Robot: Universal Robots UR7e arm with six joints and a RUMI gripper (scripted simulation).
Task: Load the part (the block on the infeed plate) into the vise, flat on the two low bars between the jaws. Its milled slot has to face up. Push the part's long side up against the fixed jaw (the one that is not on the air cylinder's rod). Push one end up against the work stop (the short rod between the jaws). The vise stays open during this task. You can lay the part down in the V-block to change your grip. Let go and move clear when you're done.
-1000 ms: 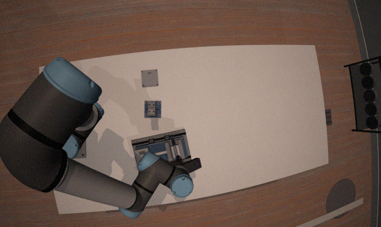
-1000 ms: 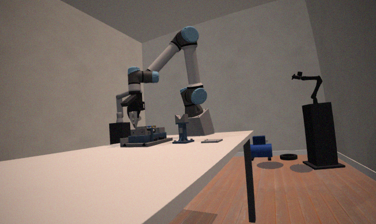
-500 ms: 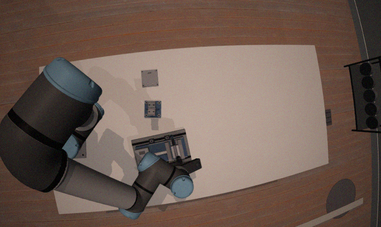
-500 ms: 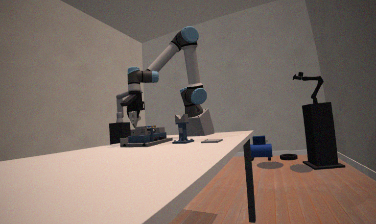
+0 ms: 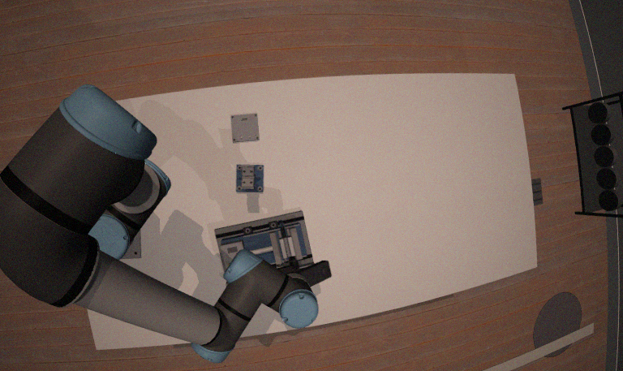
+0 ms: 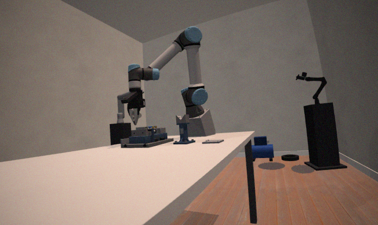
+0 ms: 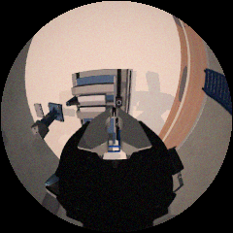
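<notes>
The vise (image 5: 251, 242) (image 6: 136, 140) (image 7: 94, 80) stands open under the arm. A pale block (image 5: 286, 247) (image 7: 92, 99), seemingly the part, lies between the jaws; its slot and its contact with the fixed jaw and work stop are too small to tell. My gripper (image 6: 135, 124) (image 7: 114, 108) is shut with nothing seen between its fingertips. It points down just above the vise, by its side away from the V-block; the arm hides it in the top view. The V-block (image 5: 247, 178) (image 6: 182, 119) (image 7: 40, 127) holds nothing. The infeed plate (image 5: 244, 128) (image 6: 213, 141) (image 7: 39, 110) is bare.
The V-block's blue stand (image 6: 183, 133) rises between the vise and the infeed plate. The air cylinder (image 5: 231, 246) sits at the vise's left end in the top view. Small fittings (image 6: 152, 128) stick up on the vise. The arm's wrist overhangs the vise's near side.
</notes>
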